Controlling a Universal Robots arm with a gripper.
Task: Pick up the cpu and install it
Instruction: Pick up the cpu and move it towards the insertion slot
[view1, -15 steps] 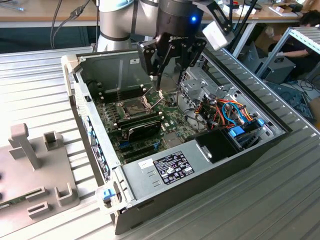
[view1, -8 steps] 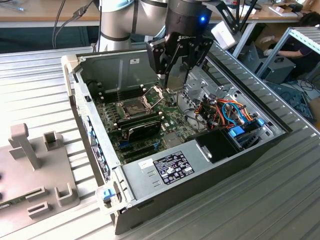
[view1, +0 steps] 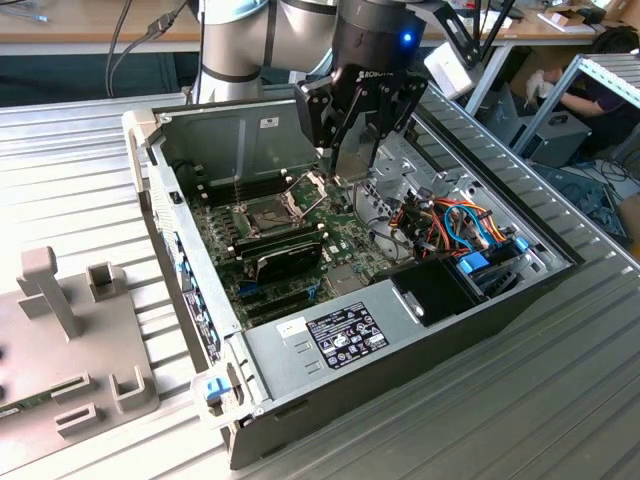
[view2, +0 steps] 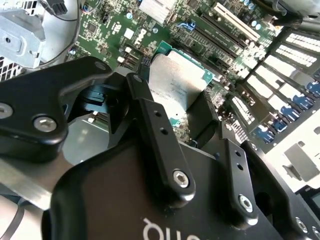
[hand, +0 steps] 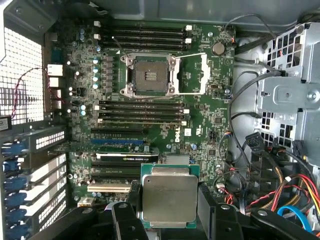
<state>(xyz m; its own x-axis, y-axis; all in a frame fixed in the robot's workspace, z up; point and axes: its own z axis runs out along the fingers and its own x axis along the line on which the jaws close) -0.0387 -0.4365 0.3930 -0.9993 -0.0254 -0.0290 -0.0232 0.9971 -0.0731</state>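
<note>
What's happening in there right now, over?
Status: gripper shut on cpu, held above motherboard. Open socket empty. Nothing seen blocking it.

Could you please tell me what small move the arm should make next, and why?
Probably carry the thin square silver-topped cpu, gripped in the black claw, over the open metal-framed socket: the chip hangs above the green motherboard, short of that socket.

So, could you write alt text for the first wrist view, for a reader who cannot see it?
The gripper holds the cpu by two opposite edges, silver top toward the camera, above the motherboard. Farther on, the socket lies empty, its metal frame swung open.
</note>
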